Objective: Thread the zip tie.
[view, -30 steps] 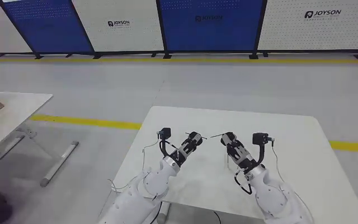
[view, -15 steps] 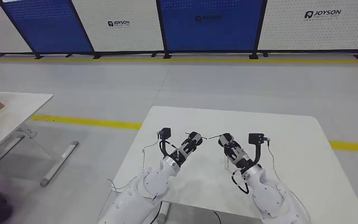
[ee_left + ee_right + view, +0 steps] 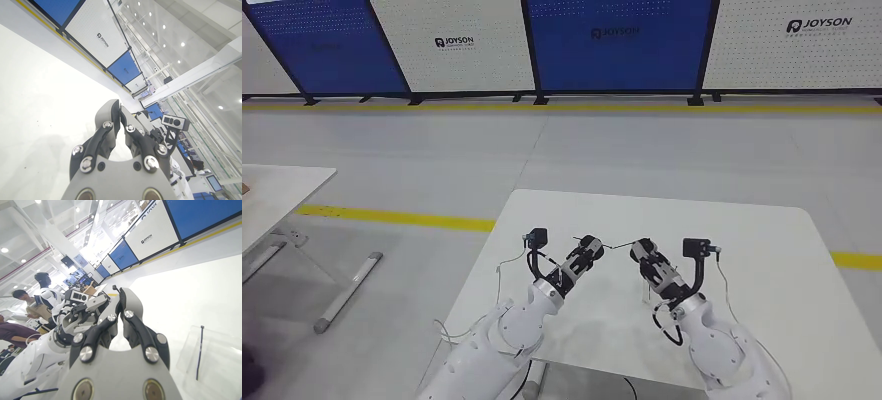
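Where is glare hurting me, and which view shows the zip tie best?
Right wrist view: best; the zip tie shows its head dark against a bright background at the right tool, though straight lines bow. Left wrist view: the table is washed out white around the left tool. Top view: even light, but the tie is only a hairline.

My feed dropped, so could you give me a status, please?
Left gripper and right gripper shut on zip tie. Both close, above table. Clear tray nearby.
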You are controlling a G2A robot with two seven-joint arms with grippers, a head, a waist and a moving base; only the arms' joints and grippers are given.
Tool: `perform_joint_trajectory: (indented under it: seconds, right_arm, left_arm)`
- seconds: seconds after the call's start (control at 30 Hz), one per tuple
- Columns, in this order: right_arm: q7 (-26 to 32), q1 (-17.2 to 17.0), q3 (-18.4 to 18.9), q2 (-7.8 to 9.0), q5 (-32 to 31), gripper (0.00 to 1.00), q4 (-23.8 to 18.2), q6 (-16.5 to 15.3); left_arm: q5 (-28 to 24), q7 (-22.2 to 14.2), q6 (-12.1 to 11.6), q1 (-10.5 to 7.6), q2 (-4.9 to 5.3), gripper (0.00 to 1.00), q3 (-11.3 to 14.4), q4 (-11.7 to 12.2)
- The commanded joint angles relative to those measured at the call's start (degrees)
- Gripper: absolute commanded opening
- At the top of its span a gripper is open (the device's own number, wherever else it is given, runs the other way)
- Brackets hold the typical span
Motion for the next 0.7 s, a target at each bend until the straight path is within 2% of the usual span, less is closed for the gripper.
perform_joint_trajectory:
  seconds: [0.0,0.43,0.67]
  right_arm:
    - [-0.14,-0.02,-0.12,-0.02,-0.07,0.0,-0.02,-0.08]
    - [-2.25,-2.14,0.67,0.22,-0.24,0.0,-1.93,-1.23]
    - [-2.06,-1.4,0.44,0.13,-0.23,0.0,-1.1,-0.86]
  left_arm:
    - [0.0,0.0,0.0,0.0,0.0,0.0,0.0,0.0]
    - [0.0,0.0,0.0,0.0,0.0,0.0,0.0,0.0]
    - [0.0,0.0,0.0,0.0,0.0,0.0,0.0,0.0]
